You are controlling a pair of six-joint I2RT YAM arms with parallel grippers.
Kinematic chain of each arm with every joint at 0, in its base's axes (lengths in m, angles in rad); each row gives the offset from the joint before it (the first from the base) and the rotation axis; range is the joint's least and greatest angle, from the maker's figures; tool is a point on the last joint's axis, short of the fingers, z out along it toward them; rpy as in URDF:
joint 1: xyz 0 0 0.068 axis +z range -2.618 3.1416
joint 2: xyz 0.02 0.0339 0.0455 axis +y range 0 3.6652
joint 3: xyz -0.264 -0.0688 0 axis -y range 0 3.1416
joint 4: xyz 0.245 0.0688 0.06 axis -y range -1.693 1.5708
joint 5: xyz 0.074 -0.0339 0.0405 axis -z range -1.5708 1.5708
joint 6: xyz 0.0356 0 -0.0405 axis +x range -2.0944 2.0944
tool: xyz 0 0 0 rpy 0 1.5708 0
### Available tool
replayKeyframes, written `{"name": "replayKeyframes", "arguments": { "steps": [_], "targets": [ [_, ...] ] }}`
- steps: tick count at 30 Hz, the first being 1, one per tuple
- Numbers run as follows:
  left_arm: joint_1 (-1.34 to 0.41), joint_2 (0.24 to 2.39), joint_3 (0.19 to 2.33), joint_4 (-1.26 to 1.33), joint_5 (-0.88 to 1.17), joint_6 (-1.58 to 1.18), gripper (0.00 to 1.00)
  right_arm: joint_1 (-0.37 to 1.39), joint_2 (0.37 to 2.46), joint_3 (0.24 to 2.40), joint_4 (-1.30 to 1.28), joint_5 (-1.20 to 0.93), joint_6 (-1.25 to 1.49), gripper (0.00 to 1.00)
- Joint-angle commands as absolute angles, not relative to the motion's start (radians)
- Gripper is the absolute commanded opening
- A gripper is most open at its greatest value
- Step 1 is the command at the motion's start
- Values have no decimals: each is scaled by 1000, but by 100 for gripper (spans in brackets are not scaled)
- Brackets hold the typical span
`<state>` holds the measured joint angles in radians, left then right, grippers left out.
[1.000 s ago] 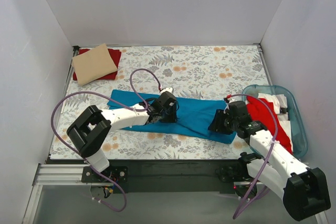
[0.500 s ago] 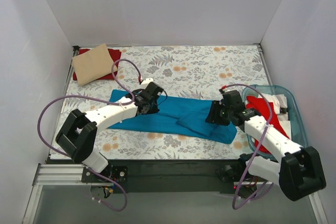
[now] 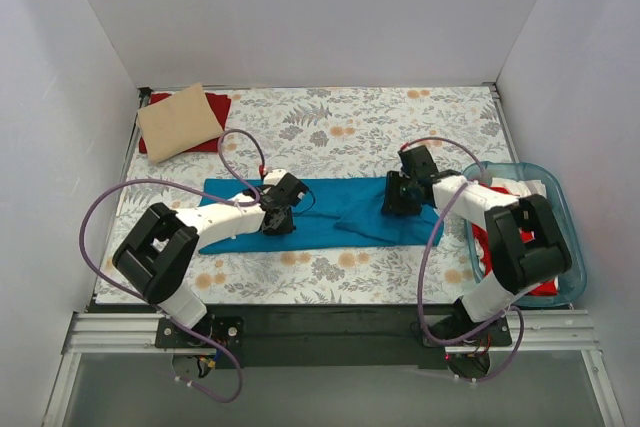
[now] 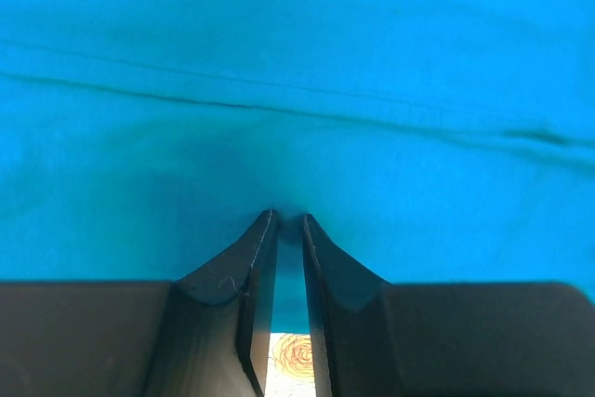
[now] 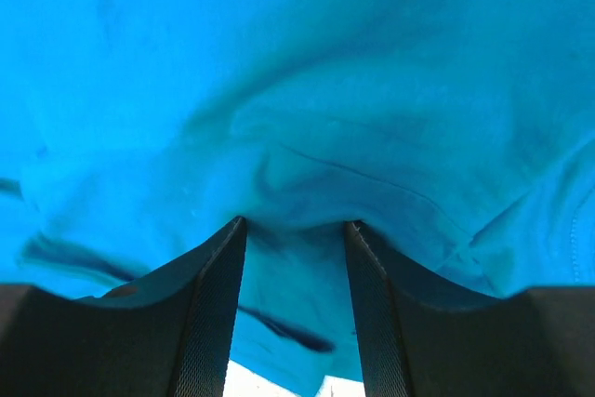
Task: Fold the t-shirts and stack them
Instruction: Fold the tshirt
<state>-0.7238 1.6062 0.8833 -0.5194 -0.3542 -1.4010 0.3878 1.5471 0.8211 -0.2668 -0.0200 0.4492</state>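
Observation:
The teal-blue t-shirt (image 3: 335, 212) lies as a long folded strip across the middle of the table and fills both wrist views (image 4: 297, 90) (image 5: 307, 90). My left gripper (image 3: 275, 219) (image 4: 289, 218) stands on its left part, jaws nearly together with teal cloth pinched in the narrow gap at the shirt's edge. My right gripper (image 3: 392, 205) (image 5: 296, 222) presses on the right part, jaws wide apart over puckered cloth. A folded tan-beige t-shirt (image 3: 178, 122) rests on a folded red one (image 3: 216, 107) at the back left corner.
A clear blue-tinted tub (image 3: 560, 197) at the right edge holds red t-shirts (image 3: 479, 239) and something white (image 3: 520, 192). The floral table cloth (image 3: 380, 132) covers the table. White walls close off the back and sides. The right arm stretches over the tub.
The right gripper has moved away from the near edge, carrying the teal shirt's near side over itself, so the strip is narrower. The left jaws have narrowed and the right jaws have widened.

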Motion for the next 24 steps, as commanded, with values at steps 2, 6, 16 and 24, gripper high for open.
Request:
{"name": "replayKeyframes", "arguments": {
  "steps": [2, 6, 16, 24],
  "targets": [
    [-735, 1576, 801, -546, -243, -1500, 16, 390, 1704, 989, -215, 40, 364, 54],
    [-797, 1528, 776, -479, -139, -1658, 16, 384, 1903, 1210, -236, 41, 243, 57],
    [-942, 1712, 1000, -207, 89, -1824, 22, 377, 2379, 2038, -529, -60, 46, 66],
    [-755, 1615, 1095, -255, 17, -1617, 34, 368, 2199, 2028, -546, 24, 83, 80]
  ]
}}
